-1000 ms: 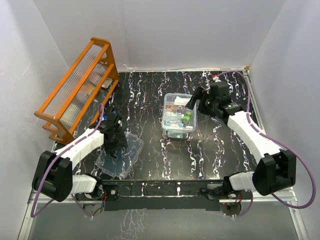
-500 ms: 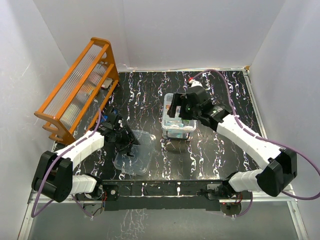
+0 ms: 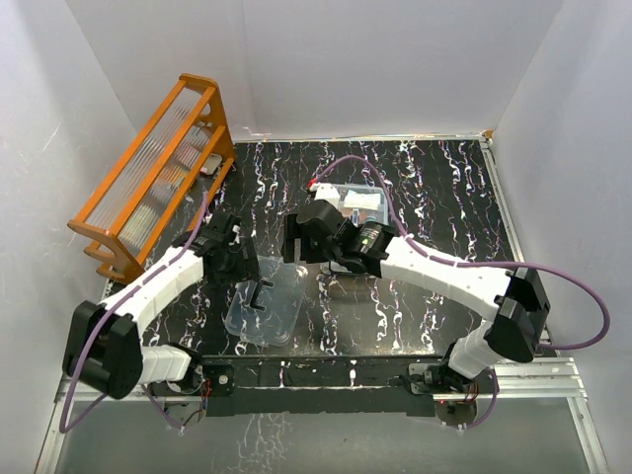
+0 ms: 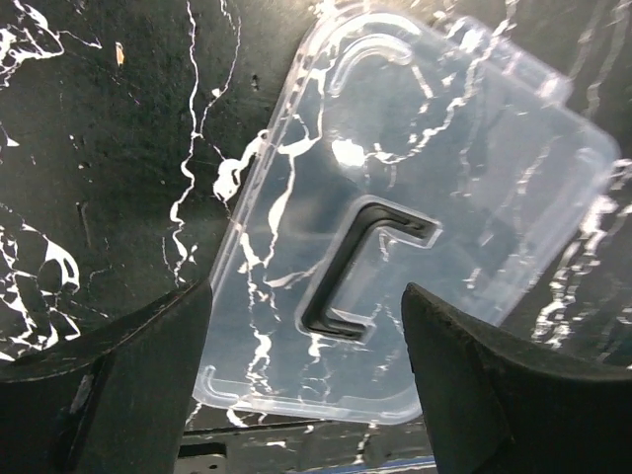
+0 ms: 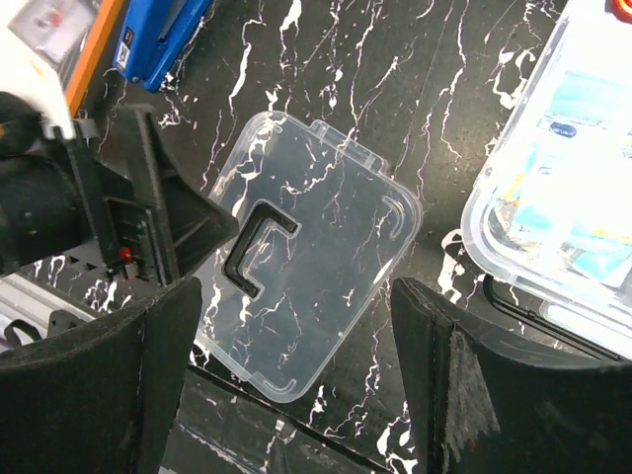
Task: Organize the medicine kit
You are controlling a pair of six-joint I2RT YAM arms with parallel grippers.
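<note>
The clear lid (image 3: 265,304) with its dark handle (image 3: 258,293) lies flat on the black marbled table, near the front left. It also shows in the left wrist view (image 4: 415,217) and the right wrist view (image 5: 306,296). The clear medicine kit box (image 3: 355,202) with bottles and packets stands at mid table, partly covered by my right arm; its corner shows in the right wrist view (image 5: 553,197). My left gripper (image 3: 247,272) is open and empty, just above the lid's left edge. My right gripper (image 3: 296,242) is open and empty, above the table between lid and box.
An orange wooden rack (image 3: 158,173) with ribbed clear panels stands at the back left. A blue object (image 5: 163,39) lies near its foot. White walls close the table on three sides. The metal base rail (image 3: 326,375) runs along the front edge.
My right arm has swung left from the box's right side across the box toward the lid. My left gripper has pushed the lid rightward and now sits above it.
</note>
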